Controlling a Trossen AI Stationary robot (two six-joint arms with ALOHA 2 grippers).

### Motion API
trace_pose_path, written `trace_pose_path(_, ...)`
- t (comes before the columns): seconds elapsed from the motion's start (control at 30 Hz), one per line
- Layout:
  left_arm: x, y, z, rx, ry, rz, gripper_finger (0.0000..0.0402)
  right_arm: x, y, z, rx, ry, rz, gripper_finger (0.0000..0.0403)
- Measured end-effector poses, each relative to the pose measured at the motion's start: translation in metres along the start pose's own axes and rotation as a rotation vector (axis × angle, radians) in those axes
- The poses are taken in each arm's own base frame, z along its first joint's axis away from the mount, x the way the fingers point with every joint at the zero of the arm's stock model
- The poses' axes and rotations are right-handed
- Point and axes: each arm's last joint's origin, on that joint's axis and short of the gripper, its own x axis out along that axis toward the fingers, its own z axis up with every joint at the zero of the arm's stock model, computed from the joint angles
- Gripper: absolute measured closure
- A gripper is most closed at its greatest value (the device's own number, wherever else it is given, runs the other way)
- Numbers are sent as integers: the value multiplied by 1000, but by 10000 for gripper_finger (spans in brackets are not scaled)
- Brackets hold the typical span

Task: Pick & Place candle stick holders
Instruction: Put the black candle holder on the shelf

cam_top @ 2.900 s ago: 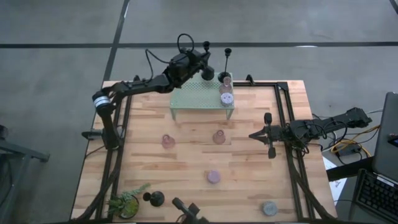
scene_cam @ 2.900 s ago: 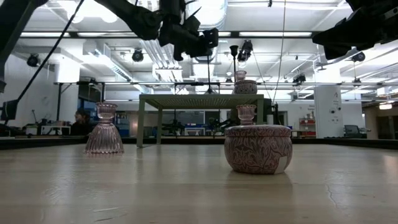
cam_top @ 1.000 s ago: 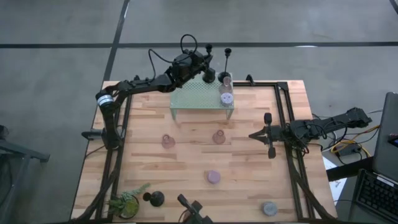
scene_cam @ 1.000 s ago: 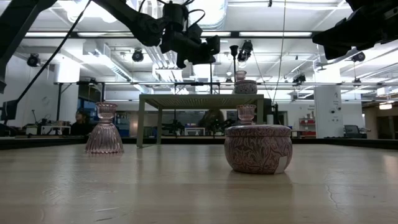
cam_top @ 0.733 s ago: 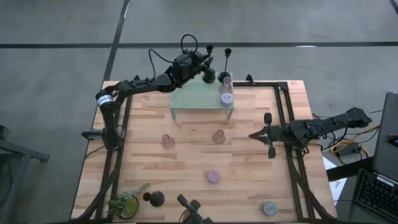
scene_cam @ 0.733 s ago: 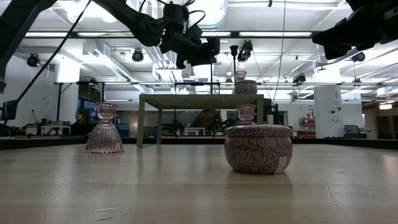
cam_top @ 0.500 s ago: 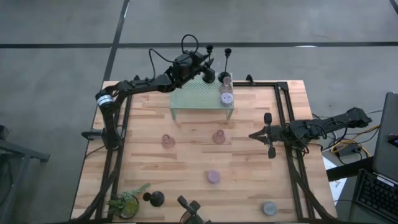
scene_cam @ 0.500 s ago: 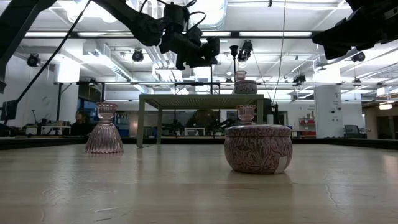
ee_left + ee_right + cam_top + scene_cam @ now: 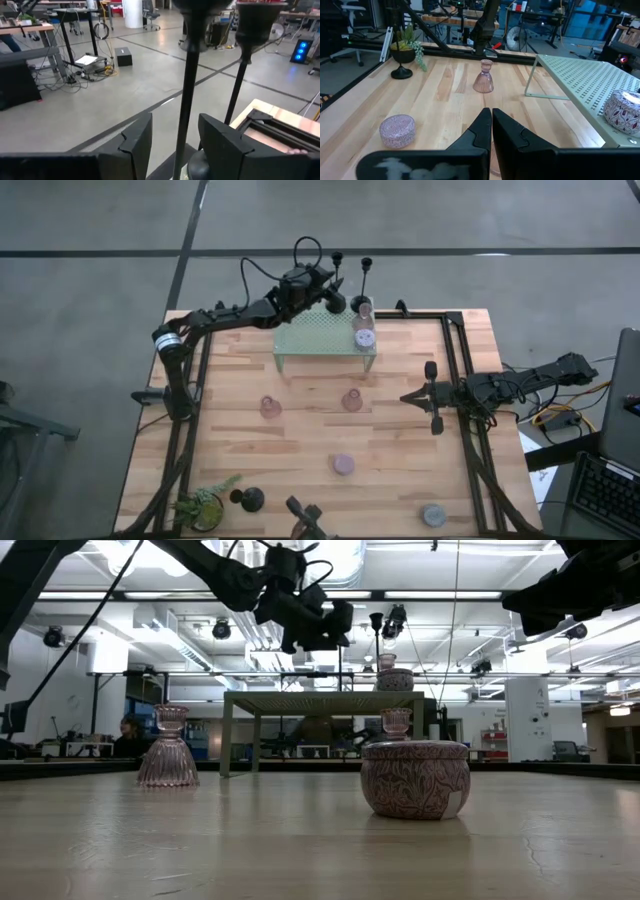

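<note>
A black candle stick holder's thin stem [image 9: 186, 95] stands upright between the open fingers of my left gripper [image 9: 175, 120], which touch nothing. Its round base [image 9: 200, 161] rests at the far edge of the pale green rack [image 9: 315, 332]. A second black holder [image 9: 239, 75] stands just beyond it. A pink cup [image 9: 362, 308] and a puck [image 9: 364, 337] sit on the rack. Two pink cups [image 9: 270, 407] [image 9: 352, 400], two pucks [image 9: 343, 464] [image 9: 433, 515] and a black holder [image 9: 248, 500] stand on the table. My right gripper [image 9: 405, 396] hovers shut at the right.
A small potted plant [image 9: 205, 505] stands at the near left corner beside the black holder. A dark metal frame [image 9: 455, 360] runs along the table's right side. Two pink cups stand between the rack and the near pucks.
My left gripper has stayed at the rack's far edge and tipped slightly. It has lowered the black holder a little onto the rack and let go.
</note>
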Motion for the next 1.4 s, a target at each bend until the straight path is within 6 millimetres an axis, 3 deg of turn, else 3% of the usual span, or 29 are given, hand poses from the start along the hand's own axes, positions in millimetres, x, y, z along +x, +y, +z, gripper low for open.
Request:
trace_pose_path(0.4, -4, -8, -5, 19, 58, -17, 236, 0, 0, 0, 0, 0, 0, 394)
trace_pose_path(0.87, -30, -18, 13, 48, 115, -55, 236, 0, 0, 0, 0, 0, 0, 394)
trace_pose_path(1.4, -48, -39, 2, 117, 275, -110, 236, 0, 0, 0, 0, 0, 0, 394)
